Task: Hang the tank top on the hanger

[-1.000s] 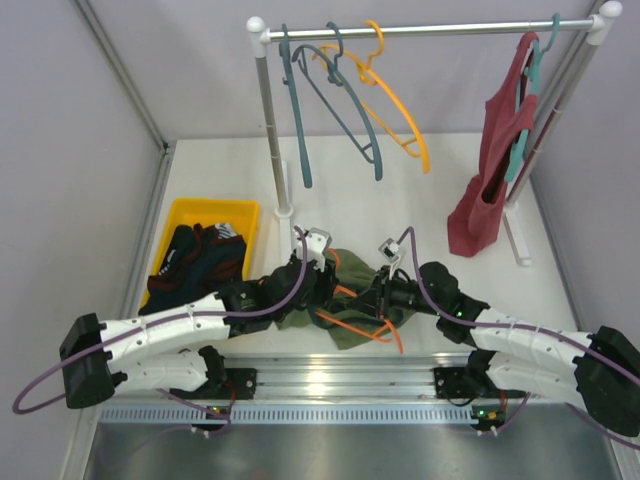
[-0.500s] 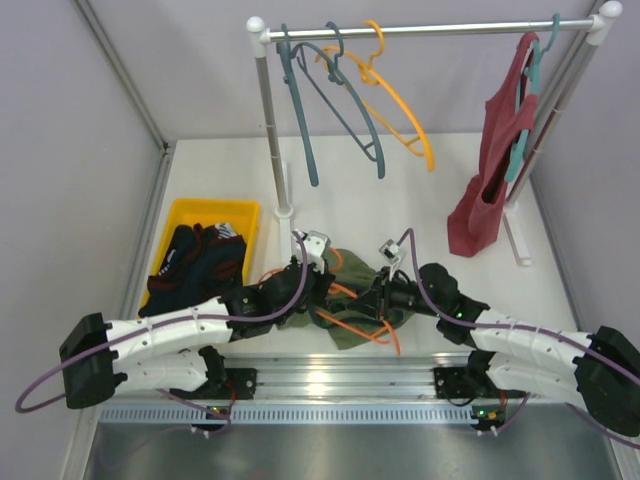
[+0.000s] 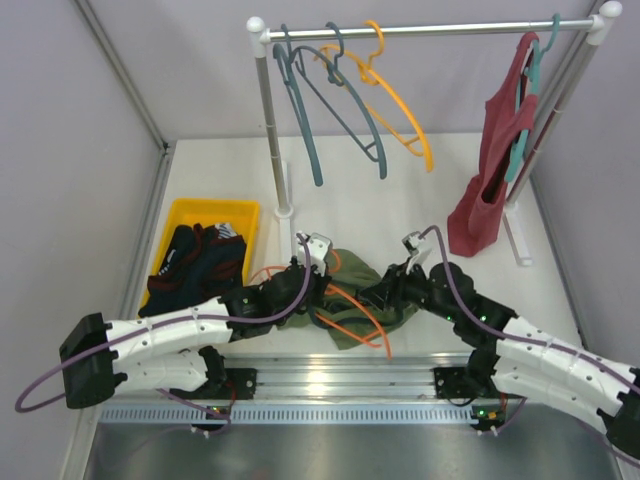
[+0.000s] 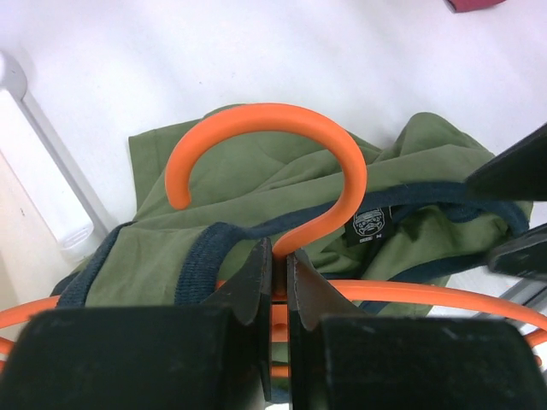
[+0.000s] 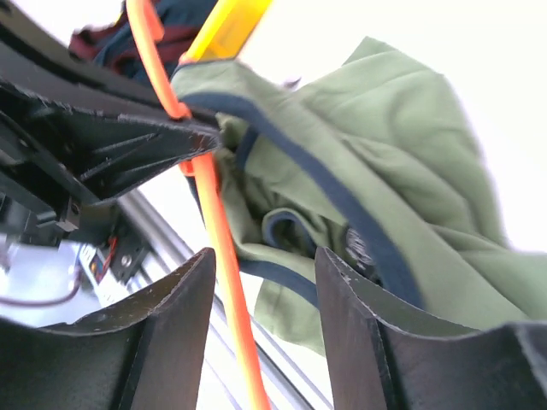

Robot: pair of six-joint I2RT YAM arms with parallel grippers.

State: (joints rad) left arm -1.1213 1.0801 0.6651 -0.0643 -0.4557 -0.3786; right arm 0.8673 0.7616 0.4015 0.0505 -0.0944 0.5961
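Observation:
The olive-green tank top [image 3: 352, 268] lies crumpled on the white table between my two arms, with the orange hanger [image 3: 366, 313] across it. My left gripper [image 3: 320, 297] is shut on the hanger's neck just below the hook [image 4: 265, 128]; in the left wrist view the left gripper [image 4: 279, 260] pinches the orange stem over the tank top [image 4: 248, 192]. My right gripper [image 3: 374, 294] is open beside the cloth. In the right wrist view the right gripper [image 5: 265, 290] has an arm of the hanger [image 5: 224, 265] running free between its jaws, and the tank top [image 5: 385, 145] lies beyond.
A clothes rack [image 3: 420, 29] stands at the back with teal-grey hangers [image 3: 306, 125], an amber hanger [image 3: 405, 115] and a dark red top [image 3: 495, 180] at its right end. A yellow bin [image 3: 215, 206] of dark clothes [image 3: 195, 262] sits at the left.
My left gripper shut on the hanger's neck. My right gripper opened, let go and drew back to the right. The hanger shifted a little to the left.

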